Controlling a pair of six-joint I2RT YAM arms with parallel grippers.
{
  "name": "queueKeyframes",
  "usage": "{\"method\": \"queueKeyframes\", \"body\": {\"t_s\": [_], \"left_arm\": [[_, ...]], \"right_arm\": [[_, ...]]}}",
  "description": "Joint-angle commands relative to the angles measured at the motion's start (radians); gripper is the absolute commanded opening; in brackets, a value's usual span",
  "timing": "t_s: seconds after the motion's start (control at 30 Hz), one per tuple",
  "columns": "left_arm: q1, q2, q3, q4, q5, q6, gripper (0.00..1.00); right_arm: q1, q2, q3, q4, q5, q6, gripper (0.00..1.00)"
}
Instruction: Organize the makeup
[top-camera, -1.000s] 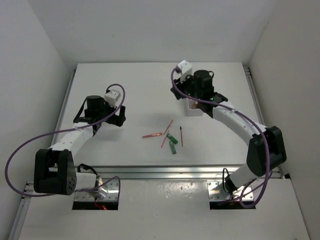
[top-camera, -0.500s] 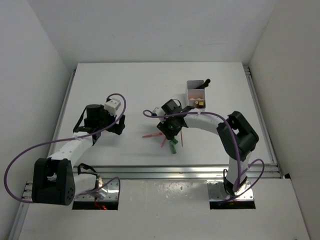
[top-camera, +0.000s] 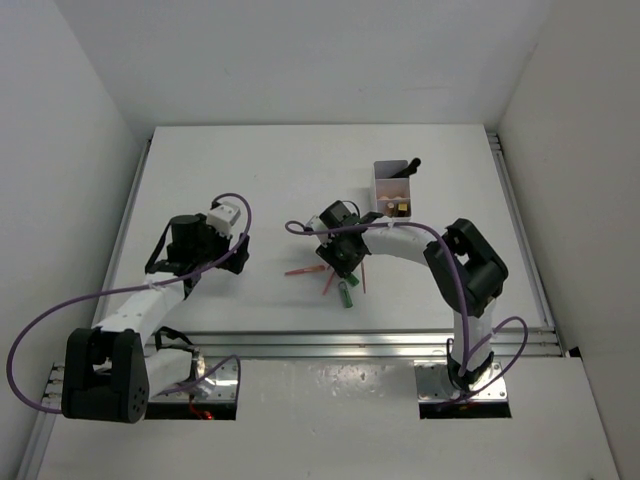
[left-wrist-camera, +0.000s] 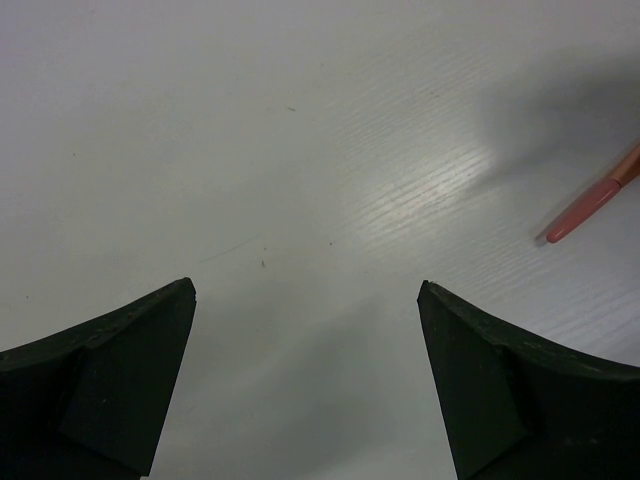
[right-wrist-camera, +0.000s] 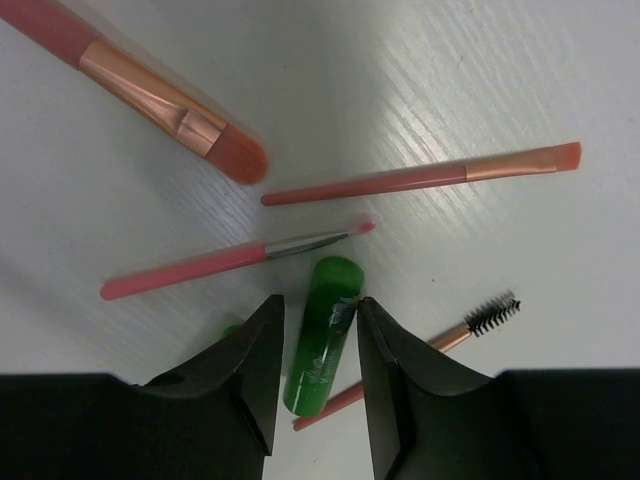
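Green bottle (right-wrist-camera: 320, 345) now within right tool (right-wrist-camera: 318, 306)

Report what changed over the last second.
The right end effector swung from over the white box forward to the loose pile and now straddles the green bottle; whether it grips is unclear. Nothing was visibly lifted. The left end effector barely shifted and is open. The pink brushes and the box stayed put.

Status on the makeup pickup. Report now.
Left gripper open, holding nothing. Right gripper straddling green plastic bottle, clamp unconfirmed. Thin copper-handled spoolie brush close beside it.
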Motion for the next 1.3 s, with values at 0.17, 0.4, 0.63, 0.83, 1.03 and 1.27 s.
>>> {"method": "queueKeyframes", "body": {"t_s": [0.17, 0.4, 0.63, 0.83, 1.03, 1.27], "left_arm": [[0.011, -0.028, -0.006, 0.043, 0.0, 0.012, 1.0], [0.011, -0.018, -0.006, 0.043, 0.0, 0.012, 1.0], [0.011, -0.018, -0.006, 0.043, 0.0, 0.012, 1.0], [0.011, -0.009, -0.006, 0.043, 0.0, 0.012, 1.0], [0.011, 0.0, 0.003, 0.043, 0.0, 0.012, 1.0], [0.011, 0.0, 0.013, 0.034, 0.0, 0.012, 1.0]], "right_arm": [[-0.005, 0.023, 0.006, 0.002, 0.012, 0.019, 0.29], [-0.034, -0.004, 0.027, 0.006, -0.021, 0.024, 0.1], [-0.107, -0.151, 0.113, 0.038, -0.098, 0.088, 0.0], [-0.249, -0.418, -0.223, 0.568, -0.1, 0.209, 0.0], [-0.334, -0.42, -0.503, 1.242, 0.078, 0.226, 0.0], [-0.399, -0.264, -0.539, 1.604, 0.029, 0.286, 0.0]]}}
